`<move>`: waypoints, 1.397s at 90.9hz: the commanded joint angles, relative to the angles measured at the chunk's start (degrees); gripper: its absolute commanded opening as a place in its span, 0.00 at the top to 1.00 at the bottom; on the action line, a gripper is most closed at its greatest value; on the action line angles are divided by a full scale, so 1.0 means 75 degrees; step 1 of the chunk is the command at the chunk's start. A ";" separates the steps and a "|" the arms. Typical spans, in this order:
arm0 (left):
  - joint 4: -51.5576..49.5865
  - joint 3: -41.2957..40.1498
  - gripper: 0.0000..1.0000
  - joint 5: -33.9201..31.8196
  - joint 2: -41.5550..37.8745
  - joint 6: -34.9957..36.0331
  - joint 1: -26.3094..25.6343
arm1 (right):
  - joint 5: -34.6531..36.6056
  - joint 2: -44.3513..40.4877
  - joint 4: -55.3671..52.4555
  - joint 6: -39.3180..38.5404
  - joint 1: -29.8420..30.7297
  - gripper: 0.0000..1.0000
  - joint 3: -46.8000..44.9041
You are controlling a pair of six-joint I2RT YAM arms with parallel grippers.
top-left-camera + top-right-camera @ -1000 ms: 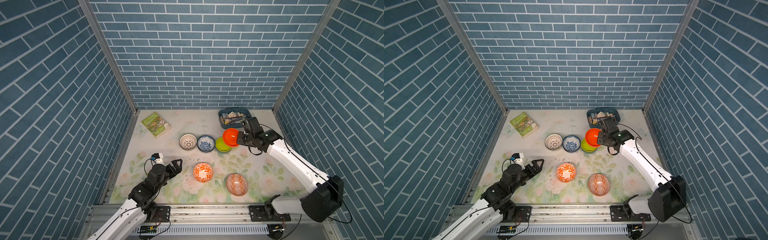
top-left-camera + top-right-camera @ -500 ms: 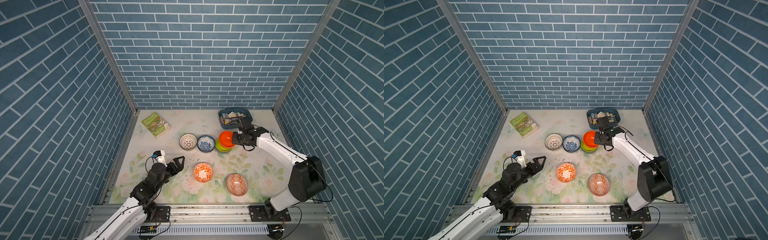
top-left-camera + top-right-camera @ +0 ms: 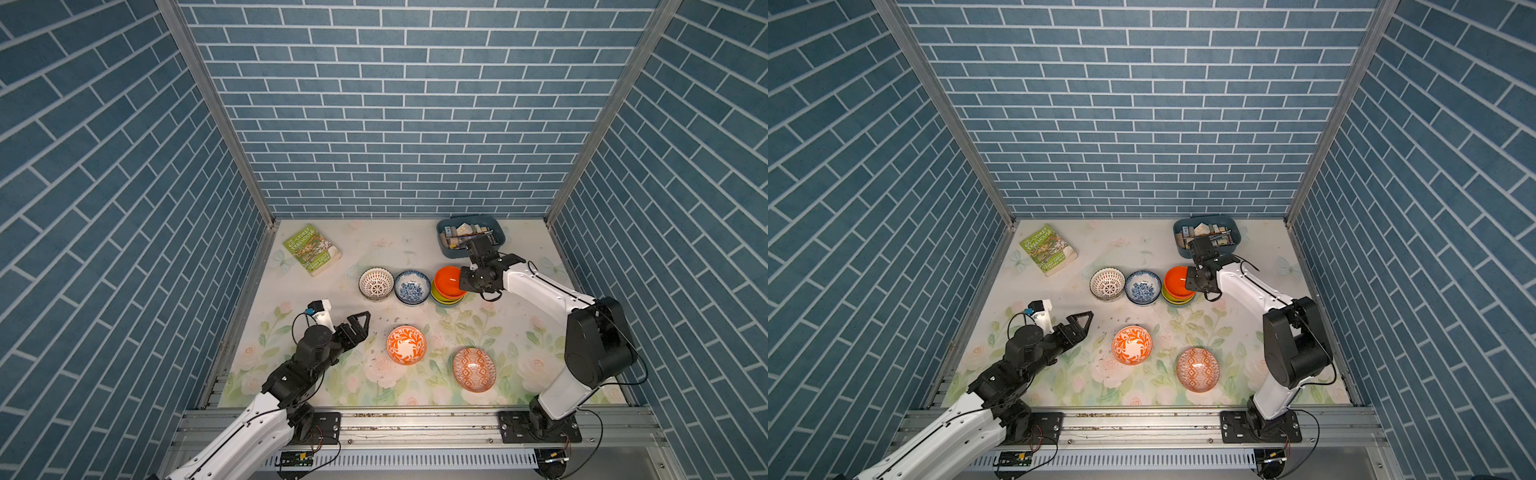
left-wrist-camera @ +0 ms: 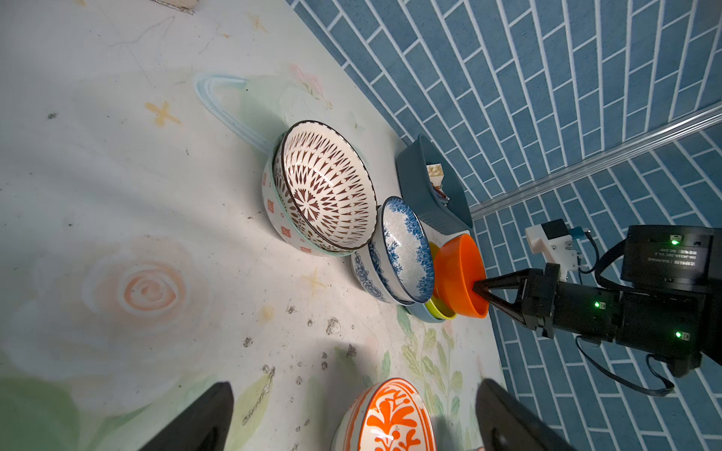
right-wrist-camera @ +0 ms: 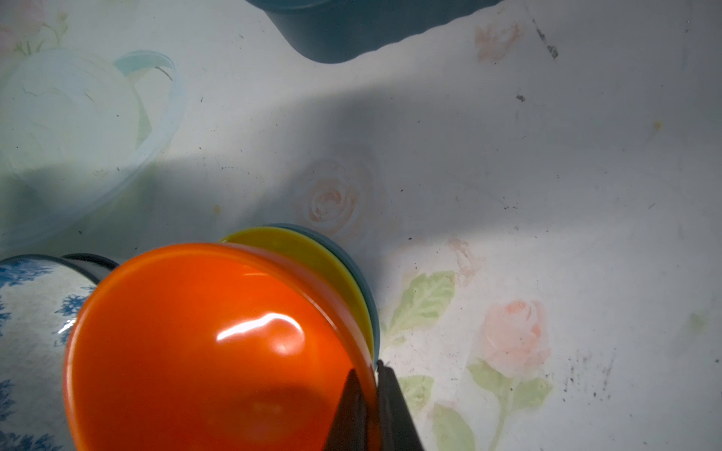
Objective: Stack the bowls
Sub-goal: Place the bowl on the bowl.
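Left fingers (image 4: pixel 195 425) were spread wide, empty, over the desk (image 3: pixel 374 245) near the orange-leaf bowl (image 3: pixel 406 345). Right fingers (image 5: pixel 351 414) were clenched on the plain orange bowl (image 3: pixel 448 280) rim; it sat tilted on the lime bowl (image 5: pixel 304 250). Pencil tray (image 3: pixel 500 239) stood just behind.

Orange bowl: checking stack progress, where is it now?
In both top views the orange bowl tilts on the lime bowl, right of the blue-floral bowl, rim pinched by the right gripper.
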 commanded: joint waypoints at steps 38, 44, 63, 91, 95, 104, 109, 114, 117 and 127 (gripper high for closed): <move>0.0143 -0.0121 0.00 -0.0010 -0.0020 0.0135 0.0010 | -0.0023 0.0295 0.0223 -0.0013 0.0082 1.00 0.0155; 0.0157 -0.0125 0.00 -0.0017 -0.0020 0.0141 0.0007 | -0.0022 0.0307 0.0203 -0.0011 0.0097 1.00 0.0174; 0.0166 -0.0133 0.00 -0.0053 -0.0020 0.0148 0.0007 | 0.0011 0.0292 0.0112 0.0023 0.0174 0.81 0.0227; 0.0166 -0.0150 0.00 -0.0056 -0.0042 0.0150 0.0007 | 0.0068 -0.0056 0.0052 0.0169 0.0233 0.69 0.0052; 0.0166 -0.0164 0.00 -0.0058 -0.0061 0.0142 0.0007 | 0.0091 -0.0155 -0.0006 0.0179 0.0237 0.69 0.0019; 0.0166 -0.0166 0.00 -0.0055 -0.0048 0.0158 0.0008 | 0.0137 -0.0508 -0.0098 0.0241 0.0253 0.69 -0.0092; 0.0176 -0.0139 0.00 -0.0038 0.0019 0.0167 0.0013 | 0.0136 -0.0896 -0.0126 0.0320 0.0264 0.67 -0.0244; 0.0215 -0.0122 0.00 0.0013 0.0115 0.0180 0.0007 | 0.0086 -0.1291 -0.0139 0.0392 0.0281 0.66 -0.0503; 0.0232 -0.0105 0.00 0.0040 0.0184 0.0200 0.0013 | 0.0016 -0.1586 -0.0163 0.0437 0.0290 0.65 -0.0704; 0.0320 -0.0059 0.00 0.0126 0.0431 0.0228 0.0007 | -0.0242 -0.2652 -0.0353 0.0566 0.0285 0.60 -0.1632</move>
